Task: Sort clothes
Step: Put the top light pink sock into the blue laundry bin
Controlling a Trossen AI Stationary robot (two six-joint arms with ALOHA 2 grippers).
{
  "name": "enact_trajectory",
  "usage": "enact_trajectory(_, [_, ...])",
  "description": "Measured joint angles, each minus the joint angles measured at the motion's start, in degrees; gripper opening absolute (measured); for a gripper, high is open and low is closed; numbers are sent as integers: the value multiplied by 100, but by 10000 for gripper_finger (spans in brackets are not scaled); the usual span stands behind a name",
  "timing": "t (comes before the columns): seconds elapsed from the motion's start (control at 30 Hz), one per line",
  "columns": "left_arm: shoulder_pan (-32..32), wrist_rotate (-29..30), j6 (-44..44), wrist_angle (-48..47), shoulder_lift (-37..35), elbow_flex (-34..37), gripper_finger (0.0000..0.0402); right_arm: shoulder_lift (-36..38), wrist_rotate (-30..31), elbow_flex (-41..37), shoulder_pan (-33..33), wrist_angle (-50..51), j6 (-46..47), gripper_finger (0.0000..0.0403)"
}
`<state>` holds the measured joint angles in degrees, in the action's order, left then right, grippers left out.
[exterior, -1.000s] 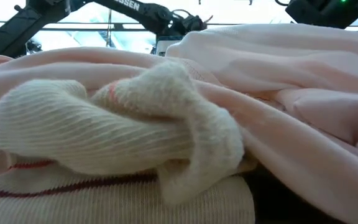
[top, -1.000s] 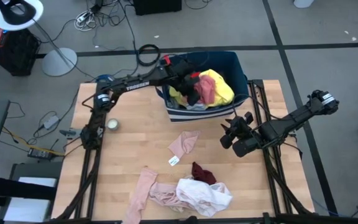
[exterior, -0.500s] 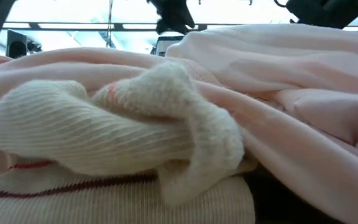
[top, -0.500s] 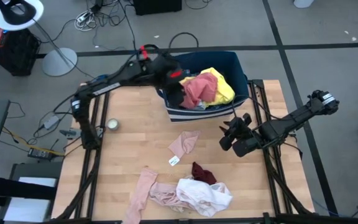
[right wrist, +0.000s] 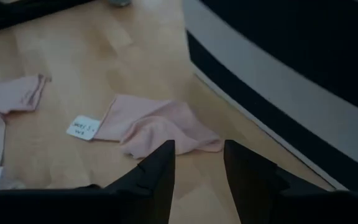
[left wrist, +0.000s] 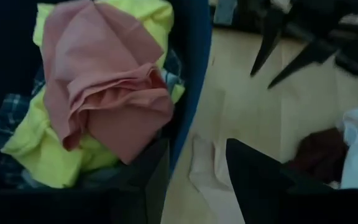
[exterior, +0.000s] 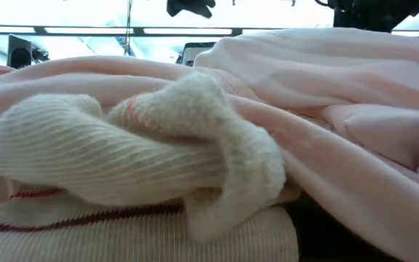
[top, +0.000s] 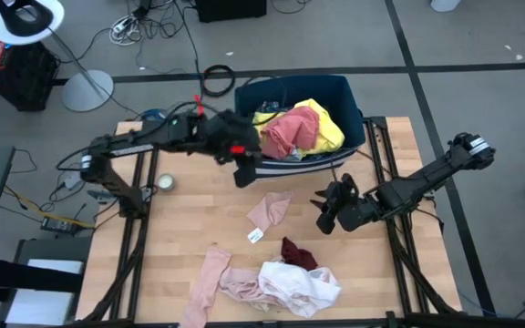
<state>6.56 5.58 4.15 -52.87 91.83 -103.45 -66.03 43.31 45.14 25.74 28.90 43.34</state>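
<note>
- The left arm has swung back out of the navy bin [top: 346, 96] toward the frame's centre-left, leaving the salmon red garment [top: 292, 130] on top of the yellow one [top: 326, 123] inside; that looks like one more piece sorted.
- The left gripper [top: 243, 172] now hangs empty over the desk [top: 190, 228] just in front of the bin, fingers apart.
- The right gripper [top: 329, 214] has eased leftward at centre-right, fingers parted around nothing, pointed at the small pale pink piece [top: 270, 209] mid-desk, probably the next pick.
- Clothes left on the desk: a white and pale pink heap [top: 294, 284] at lower centre, a long pink piece [top: 205, 284] to its left, a maroon item [top: 298, 252] just above the heap.
- Small things: a paper tag [top: 255, 235] beside the pale pink piece, a round tin [top: 164, 182] at the desk's left edge.
- Room: grey floor, cables at the upper left, a white lamp base [top: 86, 89].
</note>
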Motion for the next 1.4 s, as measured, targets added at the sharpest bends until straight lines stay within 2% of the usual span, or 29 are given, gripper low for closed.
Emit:
enact_trajectory(0.17, [-300, 307, 382, 1036, -1102, 1732, 165, -486, -131, 1, -11, -327, -255, 138])
enact_trajectory(0.33, [-680, 888, 835, 1856, -2364, 3397, 165, -1012, -340, 0, -38, -736, -512, 137])
enact_trajectory(0.47, [-1030, 1259, 1226, 2365, -3309, 4542, 165, -1462, -602, 1, -167, -1407, -870, 138])
enact_trajectory(0.6, [-1319, 1332, 1698, 2705, -4077, 5588, 165, -2032, -849, 1, -355, -2206, -1325, 136])
enact_trajectory(0.73, [-1534, 1328, 2041, 3257, -4522, 6508, 165, -2686, -1024, 1, -550, -3061, -1551, 135])
enact_trajectory(0.87, [-1616, 1330, 2166, 3699, -4695, 7167, 165, -3342, -1037, 1, -666, -3851, -1740, 135])
enact_trajectory(1.07, [-1616, 1330, 2176, 4441, -4662, 7723, 165, -4196, -1012, 1, -871, -5086, -1754, 121])
enact_trajectory(1.13, [-1616, 1330, 2175, 4552, -4662, 7818, 165, -4384, -1055, -1, -930, -5449, -1763, 92])
enact_trajectory(1.23, [-1616, 1330, 2174, 4734, -4662, 7839, 165, -4561, -1340, 7, -1045, -5777, -1862, 21])
enact_trajectory(1.4, [-1615, 1333, 2153, 4825, -4662, 7841, 165, -4275, -1453, 75, -1058, -5696, -2055, 5])
